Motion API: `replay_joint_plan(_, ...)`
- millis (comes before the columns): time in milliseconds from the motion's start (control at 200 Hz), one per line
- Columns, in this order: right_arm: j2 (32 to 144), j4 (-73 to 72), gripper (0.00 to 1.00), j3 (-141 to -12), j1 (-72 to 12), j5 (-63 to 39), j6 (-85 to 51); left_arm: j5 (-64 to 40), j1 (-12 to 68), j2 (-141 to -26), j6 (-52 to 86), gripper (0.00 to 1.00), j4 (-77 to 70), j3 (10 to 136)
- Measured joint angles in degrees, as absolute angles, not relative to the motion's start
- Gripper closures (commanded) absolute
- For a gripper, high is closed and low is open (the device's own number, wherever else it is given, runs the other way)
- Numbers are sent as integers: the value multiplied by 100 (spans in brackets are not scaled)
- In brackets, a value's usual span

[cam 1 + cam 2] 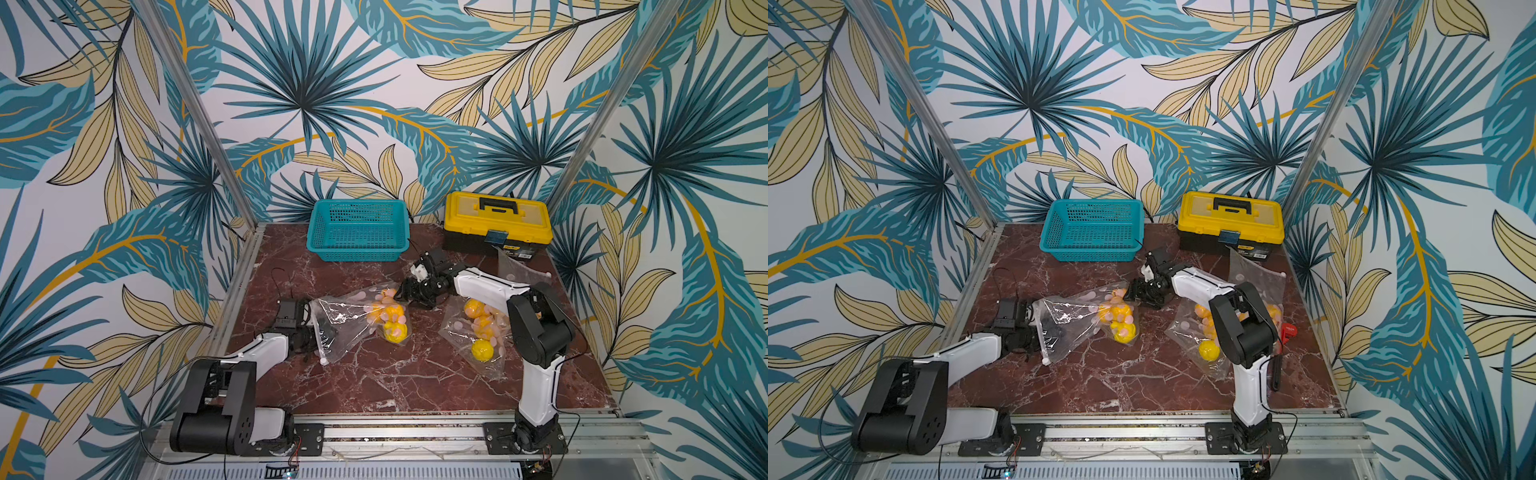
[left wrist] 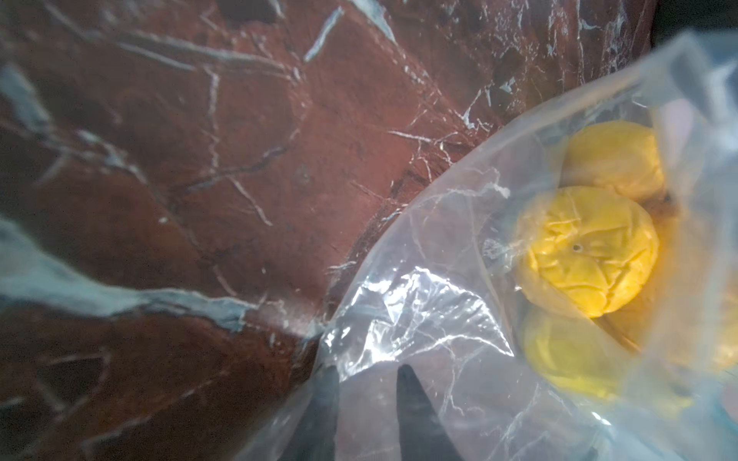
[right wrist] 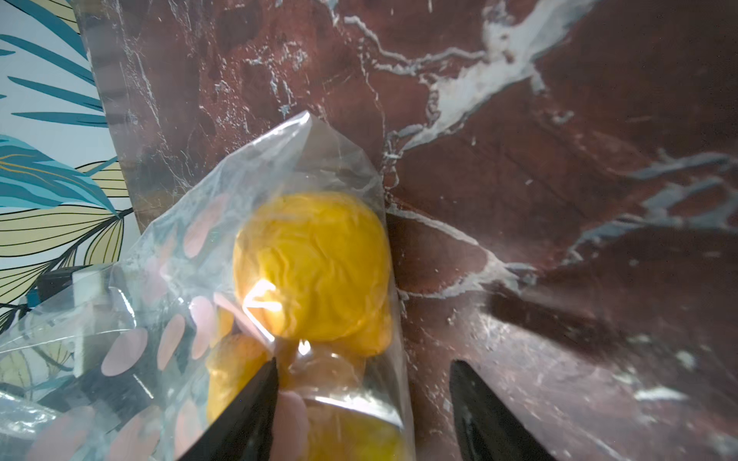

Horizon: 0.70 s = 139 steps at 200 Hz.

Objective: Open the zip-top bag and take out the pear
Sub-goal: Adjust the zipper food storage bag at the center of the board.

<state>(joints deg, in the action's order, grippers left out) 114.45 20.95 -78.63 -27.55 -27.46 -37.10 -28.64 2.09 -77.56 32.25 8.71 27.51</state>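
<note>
The zip-top bag [image 1: 353, 318] lies on the dark red marbled worktop [image 1: 374, 382], just left of the middle, with its mouth end toward the left arm and its closed bottom toward the right arm. It is thin, clear film printed with pale pink dots, so it looks light, floppy and slippery, likely to crumple or slide rather than hold a shape. The yellow fruit [image 1: 392, 322] sits bunched at the bottom end; I cannot tell which piece is the pear. It looks smooth and rounded, probably light, and apt to roll once free. The best hold on the bag seems to be the stiffer strip along its mouth, one lip per side; the pear would want a grip across its widest part. The left gripper [image 2: 365, 377] stands narrow, and in the left wrist view both dark fingers [image 2: 415, 407] show through the film, so it seems to pinch the bag at the mouth end, though how firmly I cannot tell. The right gripper [image 3: 363, 369] stands well apart at the fruit end, holding nothing: one finger lies against the bag beside the fruit, and the other is over bare worktop. A second bag [image 1: 478, 332] of yellow fruit lies near the right arm.
</note>
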Motion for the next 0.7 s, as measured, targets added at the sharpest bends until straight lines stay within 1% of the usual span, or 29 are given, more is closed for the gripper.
replay_joint_plan(85, 11535, 1820, 58, -7769, -2788, -2928, -3848, -2899, 207, -7837, 3232, 73, 873, 2797)
replay_joint_plan(155, 11548, 1584, 76, -7640, -2818, -3070, -3972, -2921, 204, -7863, 3242, 73, 869, 2836)
replay_joint_plan(220, 11546, 1402, 90, -7548, -2836, -3164, -4080, -2945, 204, -7872, 3245, 73, 856, 2853)
replay_joint_plan(290, 11511, 1339, 100, -7502, -2849, -3173, -4123, -2982, 204, -7876, 3245, 74, 856, 2862)
replay_joint_plan(451, 11024, 1791, 100, -7474, -2849, -2899, -4058, -3105, 204, -7889, 3240, 77, 858, 2974)
replay_joint_plan(546, 10471, 2327, 100, -7544, -2849, -2578, -3879, -3181, 244, -7979, 3238, 77, 854, 3114)
replay_joint_plan(696, 9769, 3363, 100, -8031, -2849, -1959, -3516, -3247, 403, -8184, 3256, 77, 784, 3299)
